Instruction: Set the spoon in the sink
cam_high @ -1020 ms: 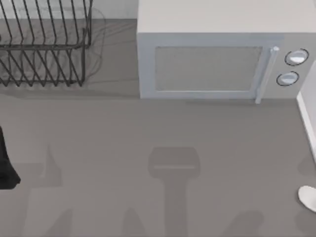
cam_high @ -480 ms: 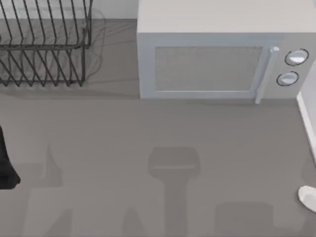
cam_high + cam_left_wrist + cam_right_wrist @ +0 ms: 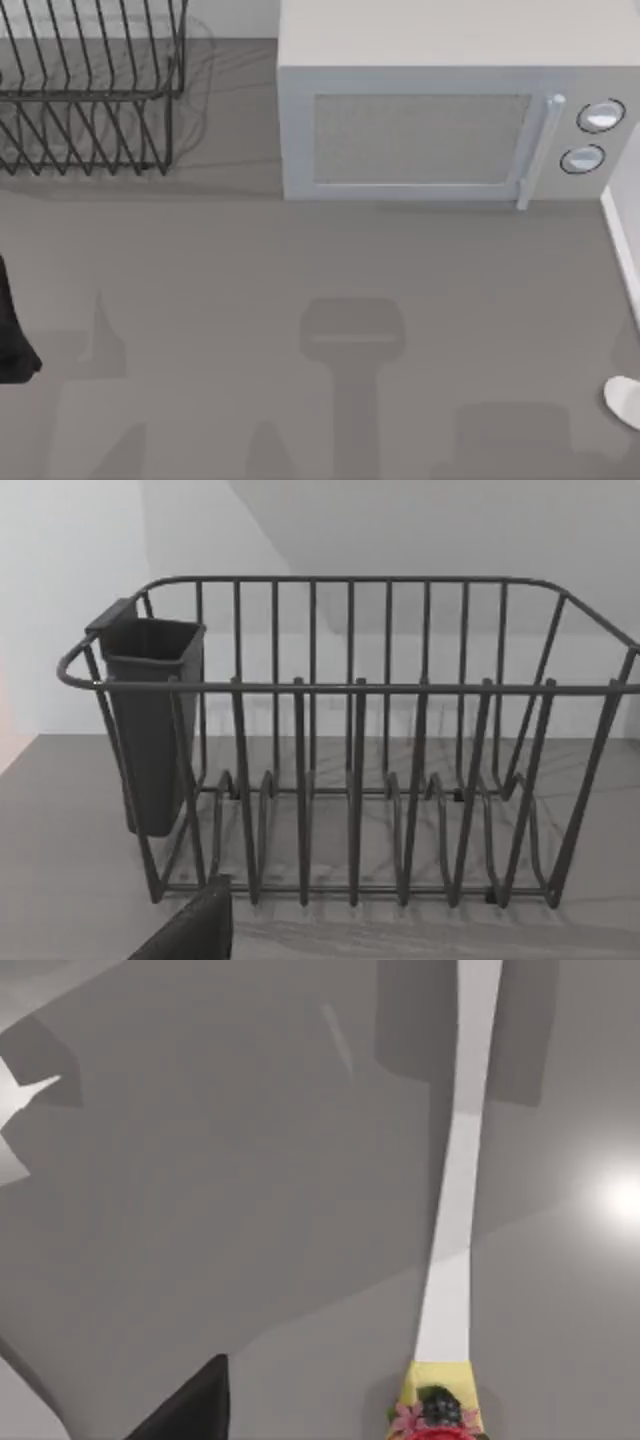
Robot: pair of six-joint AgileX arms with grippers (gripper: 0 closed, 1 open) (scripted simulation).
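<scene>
Overhead, the spoon [image 3: 625, 400] is lying at the table's [image 3: 300, 260] right edge, showing as a white rounded end, well apart from the microwave [image 3: 430, 110] behind it. At the left edge a black part of the left arm [image 3: 12, 330] is resting; its wrist camera is facing the wire dish rack [image 3: 350, 740] and its dark cup [image 3: 150, 720]. Whether either claw is open or closed cannot be told.
</scene>
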